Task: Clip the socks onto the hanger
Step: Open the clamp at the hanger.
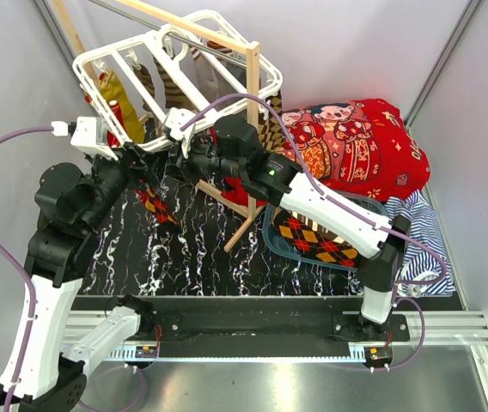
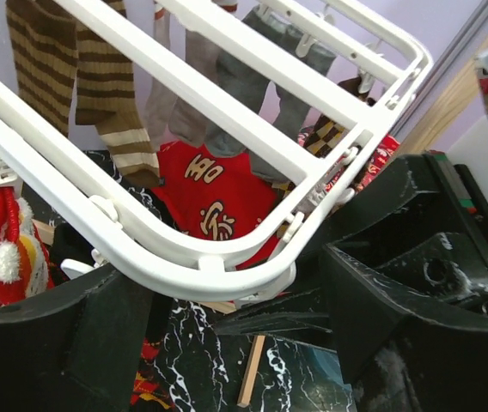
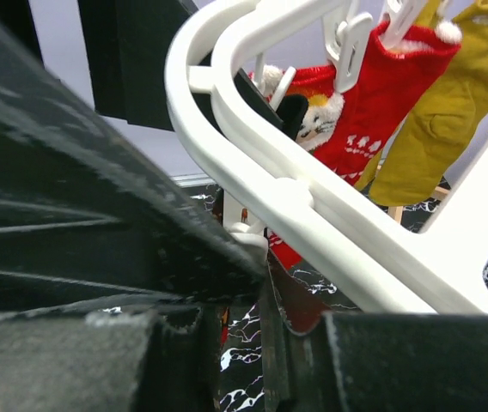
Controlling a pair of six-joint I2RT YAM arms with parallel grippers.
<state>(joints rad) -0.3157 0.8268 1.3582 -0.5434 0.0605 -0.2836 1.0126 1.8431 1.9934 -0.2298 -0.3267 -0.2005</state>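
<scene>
The white hanger (image 1: 265, 67) hangs at the back left with socks clipped to it: a mustard one (image 1: 122, 103), brown-striped ones (image 2: 106, 94) and a red one with white marks (image 3: 373, 94). Both grippers meet at its near rim. My left gripper (image 2: 227, 283) is open, its jaws wide on either side of the hanger's rounded corner (image 2: 141, 249) and a small clip (image 2: 265, 287). My right gripper (image 3: 300, 292) is shut on a dark red sock edge (image 3: 308, 296) just under a white clip (image 3: 248, 233). A red argyle sock (image 1: 154, 203) dangles below the grippers. Another argyle sock (image 1: 313, 238) lies in a tray.
A bare-wood rack pole (image 1: 251, 129) slants down right behind the grippers, its foot on the black marble table (image 1: 192, 257). A blue-rimmed tray (image 1: 267, 230) lies to the right, a big red cartoon blanket (image 1: 356, 142) behind it, and a blue-white striped cloth (image 1: 420, 236) at far right.
</scene>
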